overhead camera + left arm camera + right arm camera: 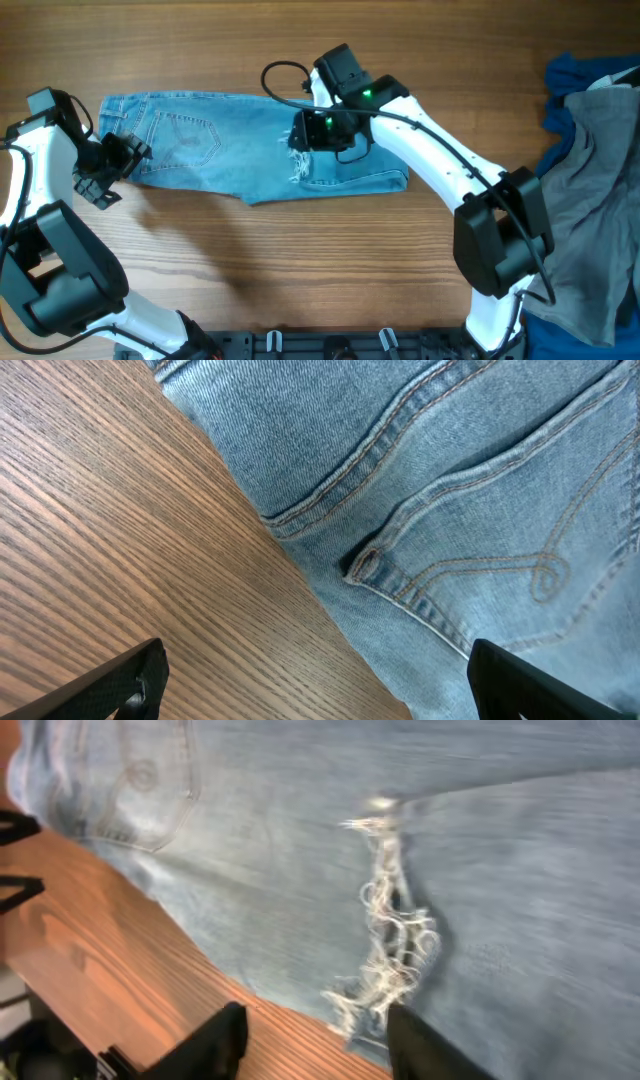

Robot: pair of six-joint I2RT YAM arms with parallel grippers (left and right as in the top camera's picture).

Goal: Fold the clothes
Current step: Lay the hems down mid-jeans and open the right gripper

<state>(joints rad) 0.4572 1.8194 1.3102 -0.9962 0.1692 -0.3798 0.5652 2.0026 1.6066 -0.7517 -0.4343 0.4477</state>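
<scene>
Wood shows open along the near edge of the jeans point(220, 150), folded flat left of centre on the surface point(300, 260). Left claw point(120, 168) hangs spread at the waist edge, right claw point(298, 134) spread over the frayed hem point(300, 166).

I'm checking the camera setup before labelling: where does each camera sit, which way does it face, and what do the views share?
Overhead: above the table, looking straight down on the jeans, left gripper and right gripper.
Left wrist: close over the jeans' edge, facing the back pocket; its open fingers frame the bottom.
Right wrist: low, facing the frayed hem; open fingers below.
Shared: all three show that pocket.
</scene>
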